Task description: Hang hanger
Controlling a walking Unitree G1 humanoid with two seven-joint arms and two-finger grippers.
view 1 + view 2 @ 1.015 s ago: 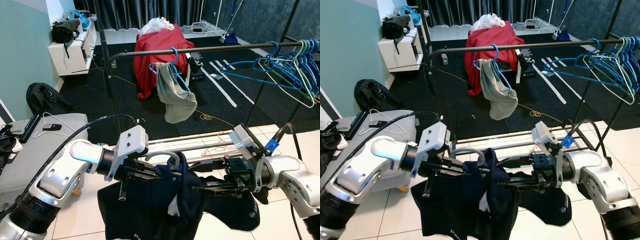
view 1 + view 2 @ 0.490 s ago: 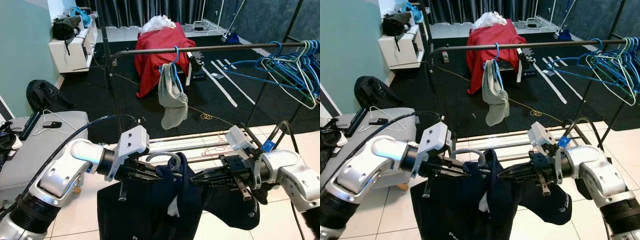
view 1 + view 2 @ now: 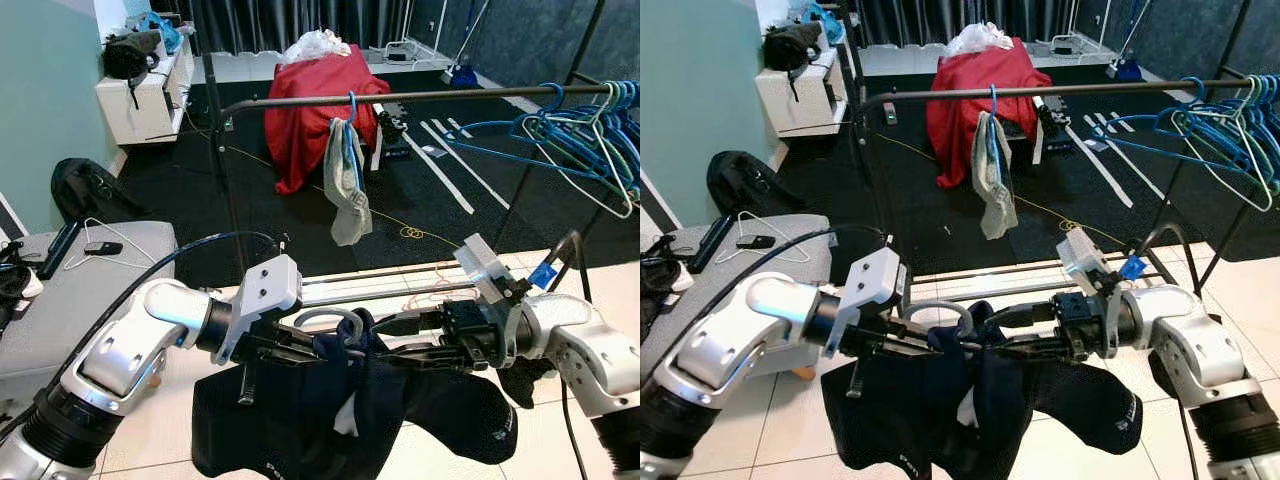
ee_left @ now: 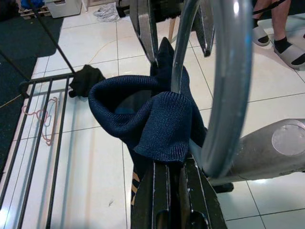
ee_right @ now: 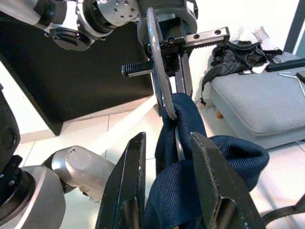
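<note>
A dark navy garment (image 3: 340, 420) hangs on a hanger whose grey metal hook (image 3: 330, 318) stands above its collar, low in front of me. From the left, my left gripper (image 3: 300, 345) is shut on the hanger at the collar, and its fingers (image 4: 164, 191) pinch just below the hook (image 4: 224, 95). From the right, my right gripper (image 3: 385, 345) comes in open. Its fingers (image 5: 133, 181) straddle the hanger neck and the bunched navy collar (image 5: 181, 191). The black clothes rail (image 3: 400, 97) runs across behind and above.
On the rail hang a grey garment on a blue hanger (image 3: 345, 180) and several blue hangers (image 3: 580, 130) at the right. The rack's lower bars (image 3: 400, 280) lie just beyond my grippers. A grey bench (image 3: 70, 290) stands at the left. A person's sandalled feet (image 4: 281, 43) are nearby.
My right gripper has partly closed and slid in around the hanger neck. The grey garment on the rail has swung edge-on. The left gripper keeps its hold.
</note>
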